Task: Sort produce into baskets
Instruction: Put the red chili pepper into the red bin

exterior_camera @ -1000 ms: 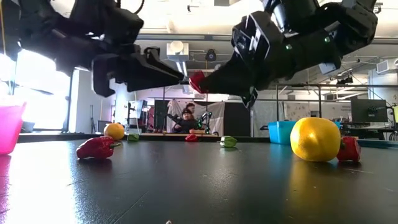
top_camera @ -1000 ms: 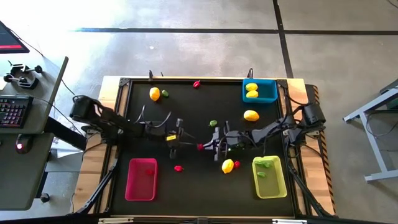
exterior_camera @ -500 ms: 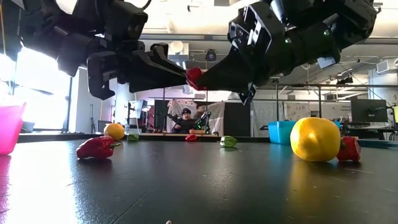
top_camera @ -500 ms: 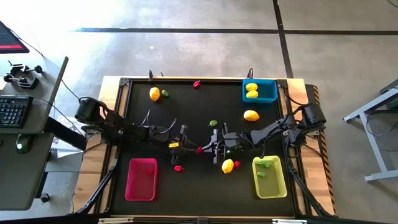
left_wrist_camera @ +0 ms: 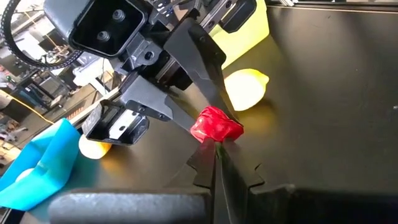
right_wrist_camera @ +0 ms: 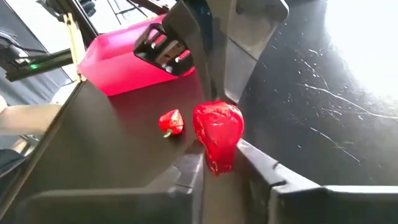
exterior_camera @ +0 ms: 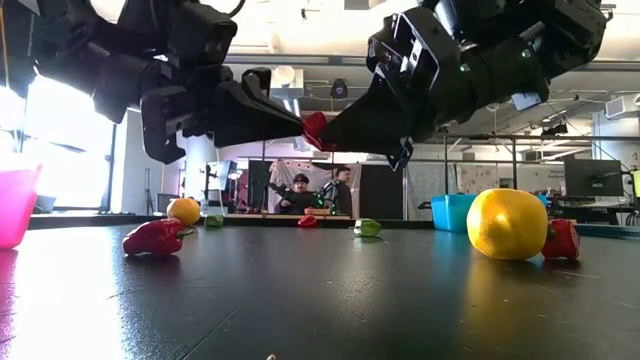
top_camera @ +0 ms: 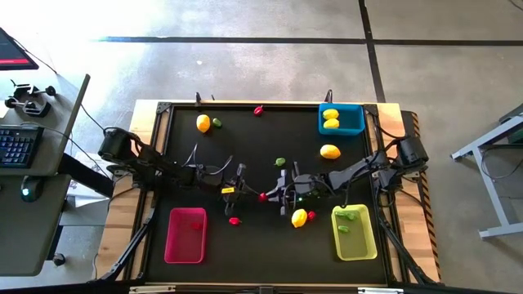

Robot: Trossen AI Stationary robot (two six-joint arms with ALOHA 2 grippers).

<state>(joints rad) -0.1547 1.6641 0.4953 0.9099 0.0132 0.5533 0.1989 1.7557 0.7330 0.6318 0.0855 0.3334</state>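
Note:
A small red pepper-like piece (exterior_camera: 314, 130) hangs in mid-air over the table's middle, between my two grippers. It also shows in the high view (top_camera: 262, 197). My left gripper (top_camera: 249, 195) comes at it from the table's left and my right gripper (top_camera: 274, 196) from the right. Both are shut on it. The pink-red basket (top_camera: 185, 235) stands at the near left, the yellow-green basket (top_camera: 354, 233) at the near right and the blue basket (top_camera: 341, 120) at the far right. My left gripper has its two fingertips (left_wrist_camera: 217, 155) close together on the red piece's end that faces it (left_wrist_camera: 214, 138), coming level from the table's left. My own fingers hide the exact place. The piece is clear of the table. My right gripper pinches the red piece's narrow end (right_wrist_camera: 219, 163) between its two fingers (right_wrist_camera: 261, 167), coming nearly level from the table's right. The wider end (right_wrist_camera: 217, 118) sticks out past the fingertips toward the left gripper. The piece is lifted clear of the table.
Loose on the table: lemons (top_camera: 203, 123), (top_camera: 329, 151), (top_camera: 299, 217); green bits (top_camera: 217, 123), (top_camera: 280, 162); red bits (top_camera: 258, 109), (top_camera: 234, 220), (top_camera: 311, 215). The blue basket holds two lemons, the pink one a red bit, the yellow-green one green bits.
My left gripper has moved toward the table's right and a little nearer, up to the red piece held by my right gripper, and its fingertips now meet the piece. The right gripper and the piece have stayed about where they were, above the table.

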